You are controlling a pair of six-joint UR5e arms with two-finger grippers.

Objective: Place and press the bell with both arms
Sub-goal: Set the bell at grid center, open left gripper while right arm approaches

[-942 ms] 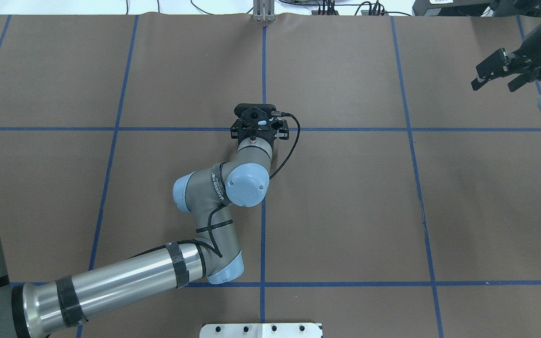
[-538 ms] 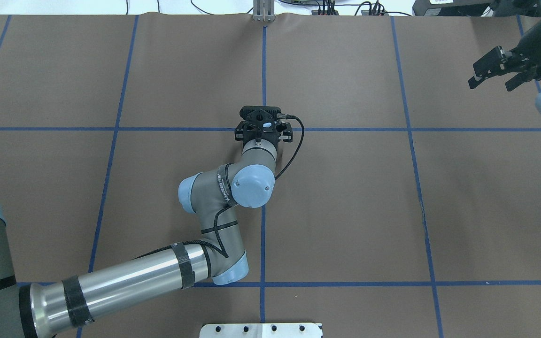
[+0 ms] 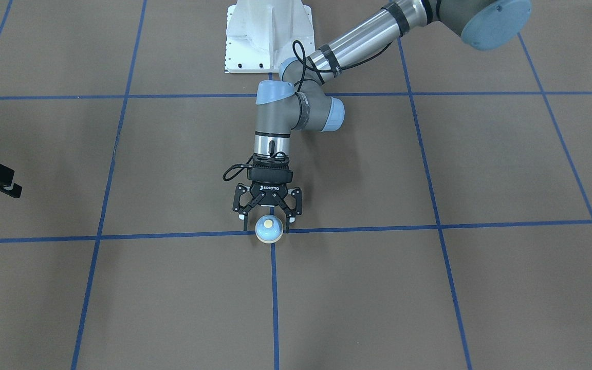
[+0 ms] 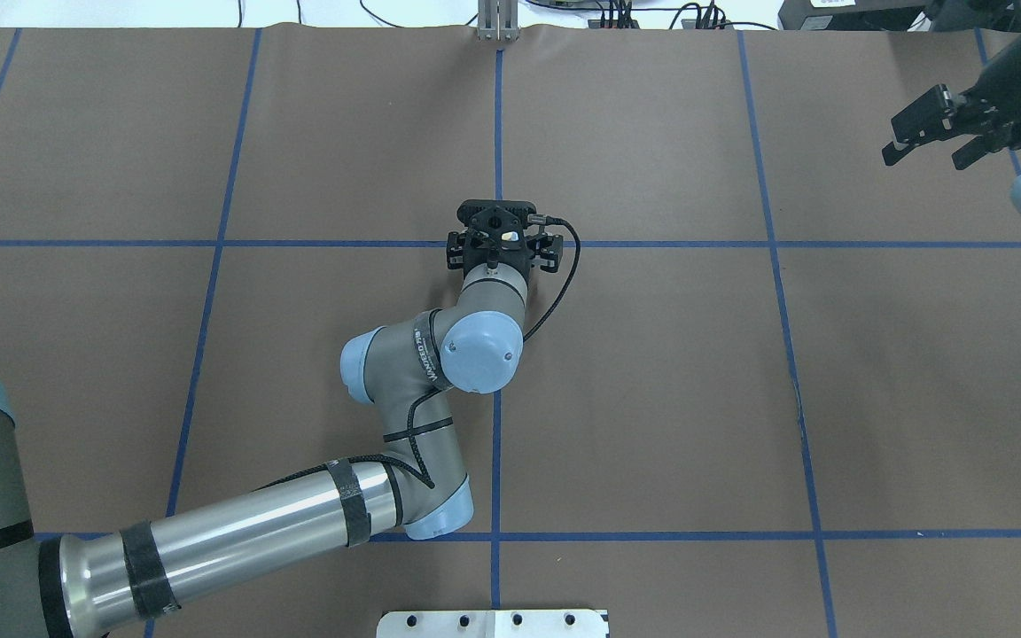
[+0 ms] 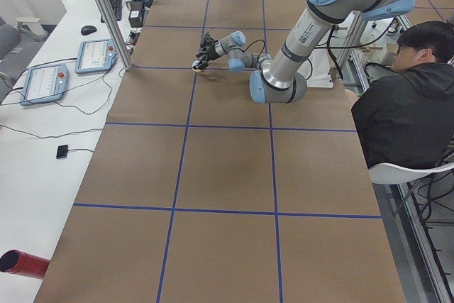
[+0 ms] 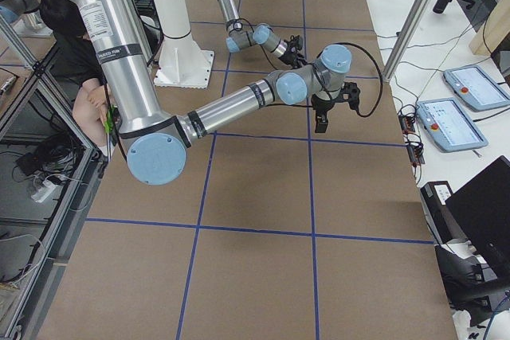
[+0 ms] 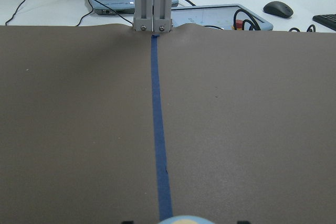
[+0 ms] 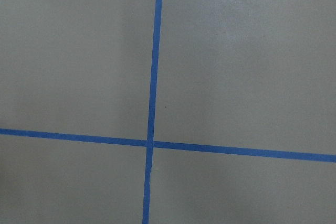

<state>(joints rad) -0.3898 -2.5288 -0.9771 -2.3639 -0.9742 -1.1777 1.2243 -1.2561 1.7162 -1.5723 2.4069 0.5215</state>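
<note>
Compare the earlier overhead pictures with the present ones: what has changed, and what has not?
The left gripper shifted slightly toward the robot's right; the right gripper crept away from the robot and inward. The left gripper opened and released the bell. The bell stays beneath the left gripper, and the right gripper stays open.

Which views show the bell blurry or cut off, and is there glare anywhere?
Left wrist view: the bell is a soft sliver cropped by the bottom edge. Front-facing view: it is sharp and whole. Overhead view: a glare streak runs along the left arm. Right wrist view: the table looks washed-out, brightest upper right.
</note>
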